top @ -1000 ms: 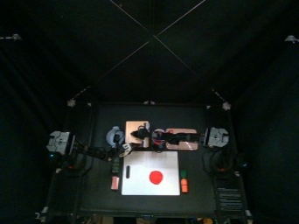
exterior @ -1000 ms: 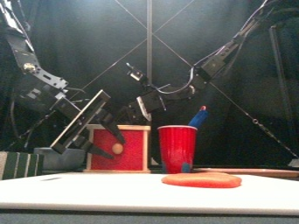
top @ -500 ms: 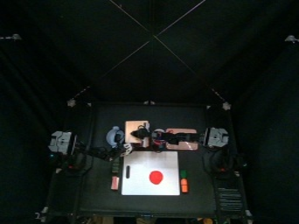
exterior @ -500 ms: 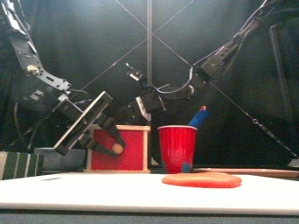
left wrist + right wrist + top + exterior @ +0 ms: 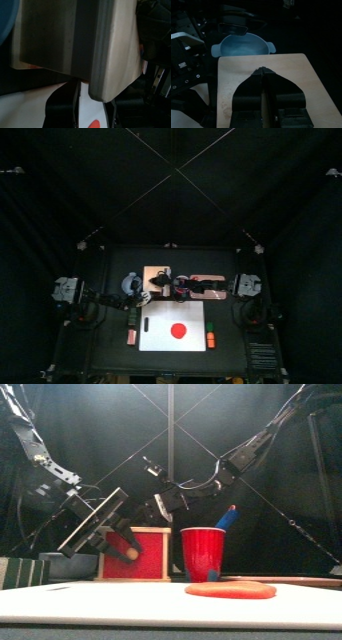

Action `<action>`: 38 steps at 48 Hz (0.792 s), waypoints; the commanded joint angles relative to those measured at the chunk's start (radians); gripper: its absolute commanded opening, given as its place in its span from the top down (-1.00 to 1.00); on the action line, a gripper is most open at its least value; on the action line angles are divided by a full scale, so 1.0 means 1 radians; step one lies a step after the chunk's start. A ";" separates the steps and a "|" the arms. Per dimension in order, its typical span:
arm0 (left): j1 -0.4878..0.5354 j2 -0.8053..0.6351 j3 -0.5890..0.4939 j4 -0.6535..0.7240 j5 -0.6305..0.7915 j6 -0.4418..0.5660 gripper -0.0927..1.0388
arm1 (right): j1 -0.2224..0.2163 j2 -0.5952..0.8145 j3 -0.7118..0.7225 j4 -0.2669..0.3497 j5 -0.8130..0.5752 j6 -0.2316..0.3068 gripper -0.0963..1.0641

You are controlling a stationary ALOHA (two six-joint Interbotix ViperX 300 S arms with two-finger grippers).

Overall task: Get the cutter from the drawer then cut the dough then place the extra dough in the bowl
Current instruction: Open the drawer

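Since a second ago the left gripper (image 5: 114, 542) has swung lower and closer across the red drawer front (image 5: 151, 560) of the pale wooden box (image 5: 241, 77). Its jaws are spread, grasping nothing, and one finger (image 5: 127, 547) overlaps the left half of the front. The right gripper (image 5: 264, 71) has barely shifted: its jaws are pressed together, empty, over the middle of the box's top, away from its edges, and the blue-grey two-handled bowl (image 5: 242, 45) sits just past the box's far edge. A red cup (image 5: 203, 552) holding a blue toy knife (image 5: 226, 515) stands just right of the box, a narrow gap between them. The flat red dough disc (image 5: 230, 589) lies on the white cutting board (image 5: 134, 602), inside its edges, with bare board in front and to its left.
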 commanded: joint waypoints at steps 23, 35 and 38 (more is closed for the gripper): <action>-0.124 -0.018 0.000 -0.023 0.069 0.002 0.12 | -0.002 -0.005 0.002 0.003 0.031 0.002 0.79; -0.150 -0.023 -0.002 -0.017 0.089 0.006 0.13 | -0.005 -0.002 0.000 0.008 0.032 0.002 0.79; -0.155 -0.025 0.000 -0.012 0.089 0.006 0.13 | -0.005 0.000 -0.002 0.011 0.032 0.002 0.79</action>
